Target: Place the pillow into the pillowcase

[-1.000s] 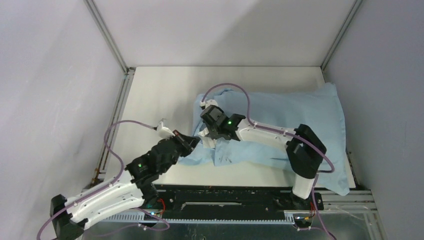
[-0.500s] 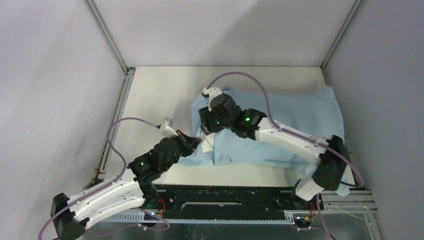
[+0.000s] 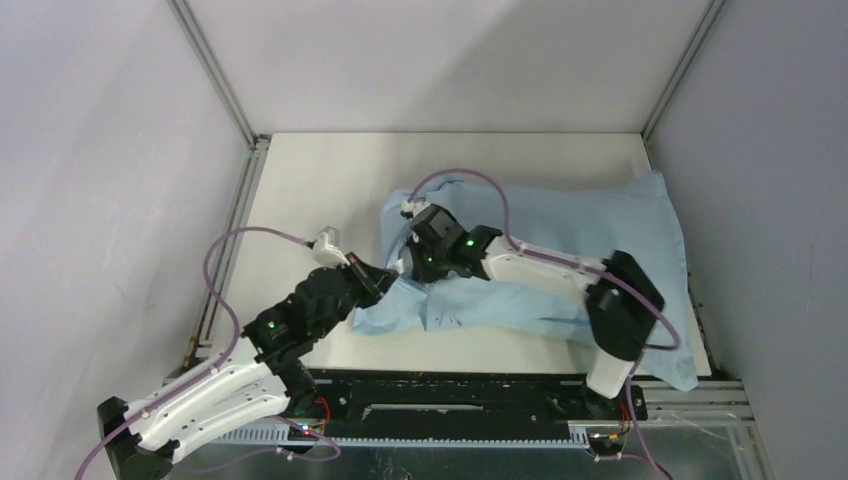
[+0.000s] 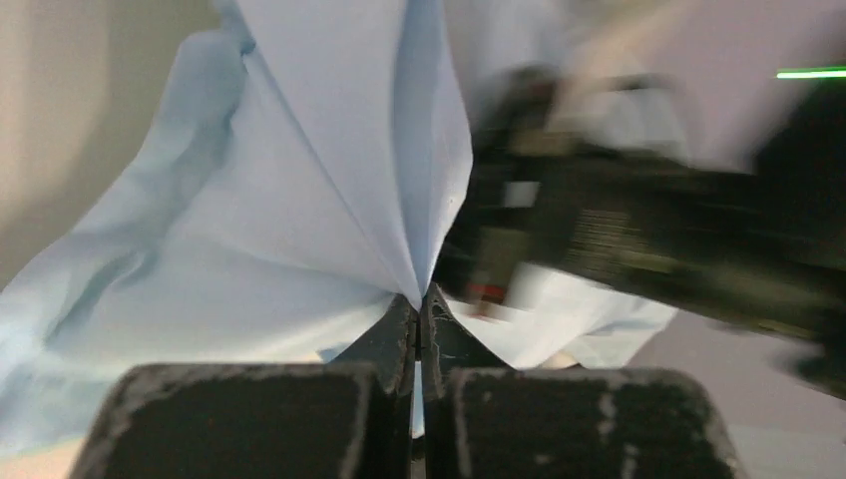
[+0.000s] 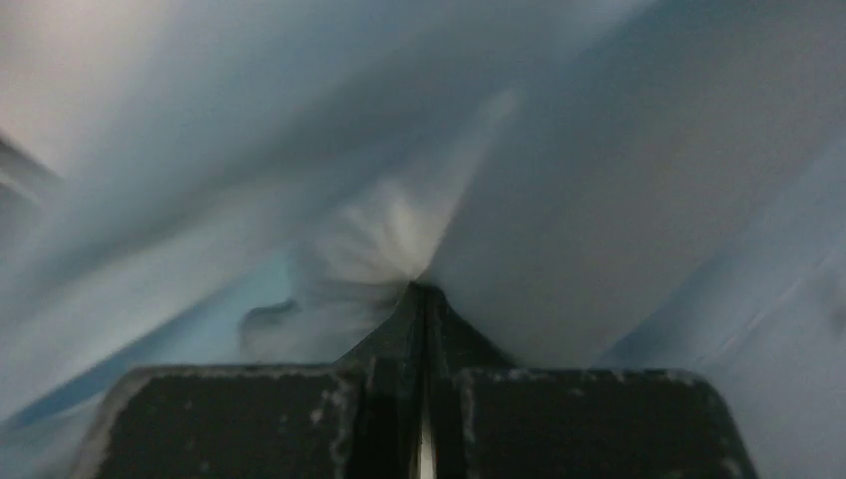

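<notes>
Top external, centre-left: clamped on pillowcase (image 3: 580, 215) hem with left gripper (image 3: 384, 283); just right, pinched shut on pale cloth, seemingly pillow (image 5: 374, 239), with right gripper (image 3: 410, 268). Mostly sheathed, centre-right. Soft, light, slippy; best taken at hem and corner.

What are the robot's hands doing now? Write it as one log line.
left hand: shut on pillowcase edge | right hand: shut on whitish cloth, likely pillow | pillow: mostly inside

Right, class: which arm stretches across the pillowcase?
The right arm: it lies over the blue pillowcase. The left arm sits beside it, the left gripper shut on its near-left edge.
</notes>
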`<state>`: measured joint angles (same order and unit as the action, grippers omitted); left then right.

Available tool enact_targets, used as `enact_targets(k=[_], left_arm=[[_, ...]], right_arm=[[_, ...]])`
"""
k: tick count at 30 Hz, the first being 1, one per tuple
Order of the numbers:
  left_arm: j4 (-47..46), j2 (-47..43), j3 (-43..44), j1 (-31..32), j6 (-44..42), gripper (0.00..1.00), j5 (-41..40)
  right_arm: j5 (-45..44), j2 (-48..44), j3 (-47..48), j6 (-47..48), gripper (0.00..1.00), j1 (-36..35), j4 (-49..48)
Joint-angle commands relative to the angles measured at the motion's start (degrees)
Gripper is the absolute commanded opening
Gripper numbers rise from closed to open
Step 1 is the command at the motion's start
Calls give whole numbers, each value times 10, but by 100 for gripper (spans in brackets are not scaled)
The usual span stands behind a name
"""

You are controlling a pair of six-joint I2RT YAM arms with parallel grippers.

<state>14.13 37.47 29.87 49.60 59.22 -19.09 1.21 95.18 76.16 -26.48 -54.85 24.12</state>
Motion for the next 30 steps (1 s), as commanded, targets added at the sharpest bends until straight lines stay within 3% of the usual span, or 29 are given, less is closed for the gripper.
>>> enact_targets(k=[1, 7, 13, 19, 21, 23, 30], left_arm=[[14, -38, 112, 20, -35, 0, -12], [-21, -12, 90, 25, -11, 0, -3], [-61, 32, 38, 22, 22, 0, -9], [-52, 59, 34, 19, 12, 0, -12], [-37, 56, 41, 18, 0, 6, -20], [-9, 51, 59, 17, -9, 19, -31], [71, 18, 134, 17, -54, 34, -61]], right_arm=[[-12, 91, -25, -17, 0, 18, -23], [-24, 46, -43, -28, 2, 22, -55], [-33, -86, -43, -23, 32, 22, -47], [-77, -184, -26, -21, 52, 13, -13], [-116, -189, -8, -9, 55, 0, 20], [-156, -181, 1, 4, 56, -4, 40], [-195, -116, 31, 21, 55, 3, 69]])
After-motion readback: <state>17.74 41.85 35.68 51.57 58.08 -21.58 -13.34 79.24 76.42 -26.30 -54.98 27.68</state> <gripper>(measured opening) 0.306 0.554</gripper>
